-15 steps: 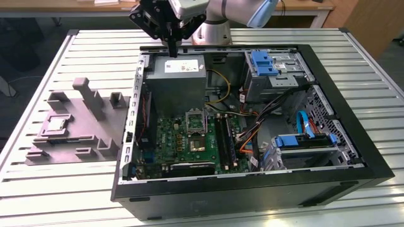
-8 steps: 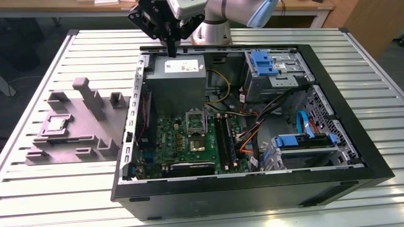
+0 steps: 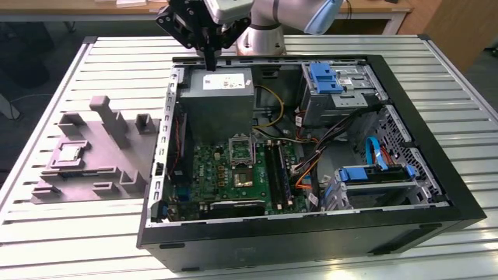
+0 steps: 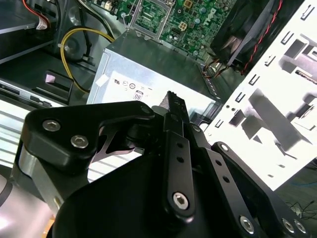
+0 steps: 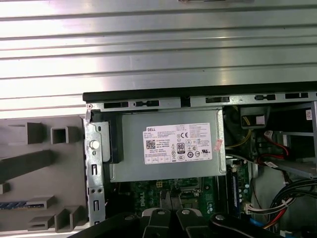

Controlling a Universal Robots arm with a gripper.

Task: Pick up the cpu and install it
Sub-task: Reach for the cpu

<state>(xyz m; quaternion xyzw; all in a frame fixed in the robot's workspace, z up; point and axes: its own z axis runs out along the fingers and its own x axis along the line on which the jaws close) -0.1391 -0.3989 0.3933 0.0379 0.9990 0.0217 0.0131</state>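
The cpu [image 3: 69, 154] is a small pale square chip lying in a recess of the grey holder block [image 3: 93, 153], on the table at the exterior view's left of the open computer case [image 3: 435, 175]. My gripper [image 3: 211, 64] hangs over the case's back edge, above the grey power supply [image 3: 221, 87], well away from the cpu. In the second wrist view its black fingers [image 4: 174, 116] are pressed together with nothing between them. The socket's open metal cover stands on the green motherboard [image 3: 210, 175] below the power supply, with the brownish bare socket nearer the front.
Blue-tabbed drive cages [image 3: 330, 79] and bundles of cables [image 3: 342, 140] crowd the case at the exterior view's right. A yellow cable [image 4: 81, 42] loops beside the power supply [image 5: 168, 148]. The slatted metal table [image 3: 78, 233] surrounds the case. The holder block has upright posts [image 3: 105, 114].
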